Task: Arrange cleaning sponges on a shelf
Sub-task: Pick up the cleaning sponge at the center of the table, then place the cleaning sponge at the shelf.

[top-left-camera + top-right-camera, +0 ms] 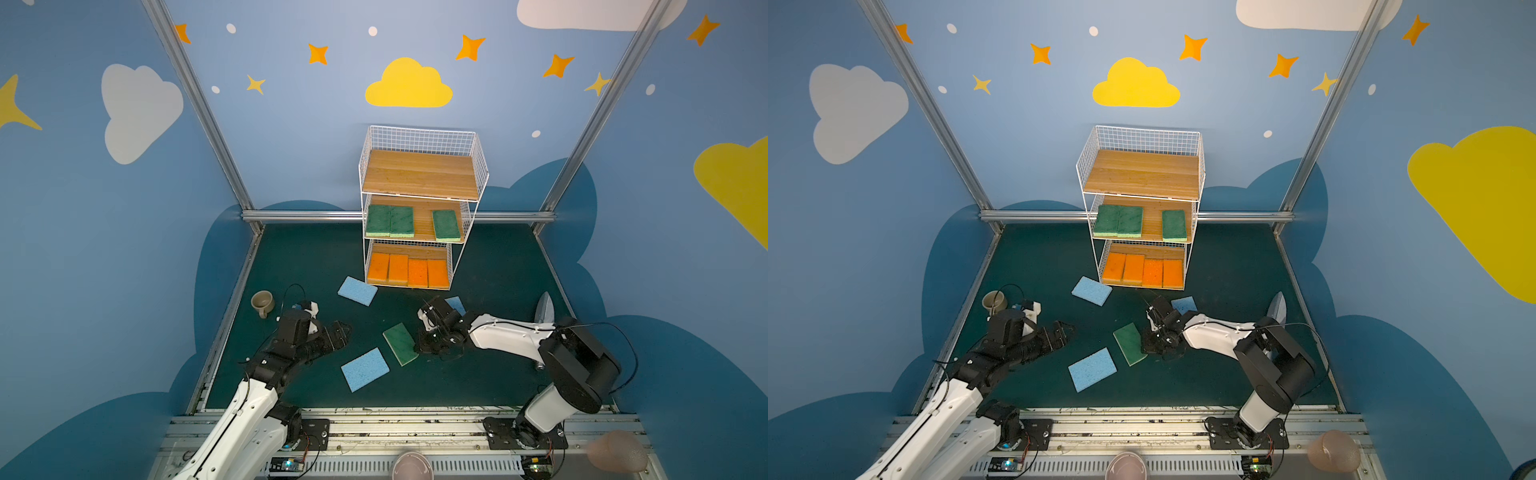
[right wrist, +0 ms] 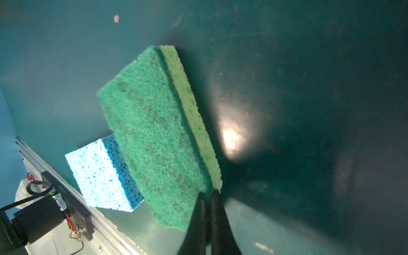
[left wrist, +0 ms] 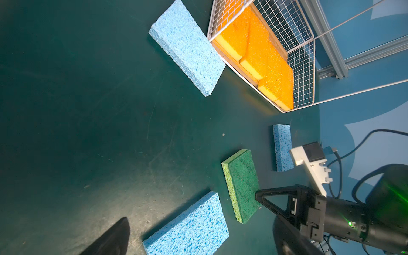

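Grip is sitting on one corner only: the right gripper (image 2: 208, 195) is pinching the dark green sponge (image 2: 154, 132), which is stretching away past the fingertips, tilted. A slow, level lift is probably wanted, lest it twist free. Its wrist is angling downward, forearm low. The left gripper (image 1: 338, 332) is hovering, fingers spread. Far beyond, the shelf (image 1: 419, 174) is showing a middle-tier gap.

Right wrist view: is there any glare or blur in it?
In the right wrist view, a bright glare spot sits on the table beside the green sponge; the sponge looks slightly soft, and the right gripper's fingers are blurred.
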